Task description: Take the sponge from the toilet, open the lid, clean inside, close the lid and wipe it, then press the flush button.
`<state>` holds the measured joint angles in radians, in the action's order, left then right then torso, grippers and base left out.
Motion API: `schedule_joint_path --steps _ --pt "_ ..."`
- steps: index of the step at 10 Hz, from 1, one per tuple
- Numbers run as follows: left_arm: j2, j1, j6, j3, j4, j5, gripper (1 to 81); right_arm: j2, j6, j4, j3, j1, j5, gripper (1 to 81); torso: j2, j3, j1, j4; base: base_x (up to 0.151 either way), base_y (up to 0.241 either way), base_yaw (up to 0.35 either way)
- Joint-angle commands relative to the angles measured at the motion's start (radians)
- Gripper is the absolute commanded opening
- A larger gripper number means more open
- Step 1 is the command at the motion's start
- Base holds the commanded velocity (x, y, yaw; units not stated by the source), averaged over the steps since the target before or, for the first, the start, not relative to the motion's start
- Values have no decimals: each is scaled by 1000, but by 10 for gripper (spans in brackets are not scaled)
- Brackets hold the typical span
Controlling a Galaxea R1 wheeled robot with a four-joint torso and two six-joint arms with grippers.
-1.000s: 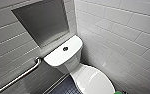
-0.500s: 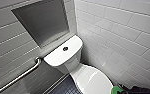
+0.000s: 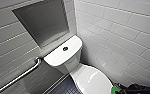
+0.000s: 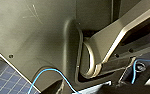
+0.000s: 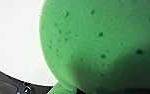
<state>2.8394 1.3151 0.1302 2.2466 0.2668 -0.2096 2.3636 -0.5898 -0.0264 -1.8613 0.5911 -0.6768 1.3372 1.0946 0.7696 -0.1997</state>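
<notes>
The white toilet (image 3: 72, 63) stands in the corner with its lid (image 3: 93, 80) down over the bowl. The dark round flush button (image 3: 65, 48) sits in the middle of the flat tank top. At the lower right edge of the head view, the green sponge (image 3: 115, 89) is held at the tip of my dark right gripper (image 3: 119, 90), just off the lid's right front rim. In the right wrist view the porous green sponge (image 5: 103, 42) looms close, with the white lid (image 5: 16, 42) behind it. My left gripper is open.
A metal grab bar (image 3: 18, 77) slants along the left wall below a recessed grey niche (image 3: 43, 22). White tiled wall (image 3: 121, 37) runs close along the toilet's right side. Dark tiled floor (image 3: 63, 87) lies left of the bowl.
The green sponge and the right arm's dark tip have come into the head view at the lower right edge. The toilet and the lid have not moved.
</notes>
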Motion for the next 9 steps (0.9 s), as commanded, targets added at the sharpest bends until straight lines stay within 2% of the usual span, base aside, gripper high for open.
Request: schedule_joint_path --steps 1,3,6,8,9 --pt "-14 3 -7 -4 0 -80 811 63 -317 -294 318 -349 -358 10 0 0 0 0 0 0 0" --pt "-14 3 -7 -4 0 -80 811 192 -338 -345 221 -375 -411 10 0 0 -1 1 0 0 0" --pt "-14 3 -9 5 -1 -51 811 353 -328 -351 -8 -449 -412 10 0 0 -1 1 0 0 0" --pt "-13 6 -9 5 -3 -51 811 426 -324 -367 -157 -460 -349 10 0 0 -1 1 0 0 0" --pt "-12 8 -9 5 -3 -51 811 479 -324 -382 -274 -443 -246 10 0 0 -1 1 0 0 0"
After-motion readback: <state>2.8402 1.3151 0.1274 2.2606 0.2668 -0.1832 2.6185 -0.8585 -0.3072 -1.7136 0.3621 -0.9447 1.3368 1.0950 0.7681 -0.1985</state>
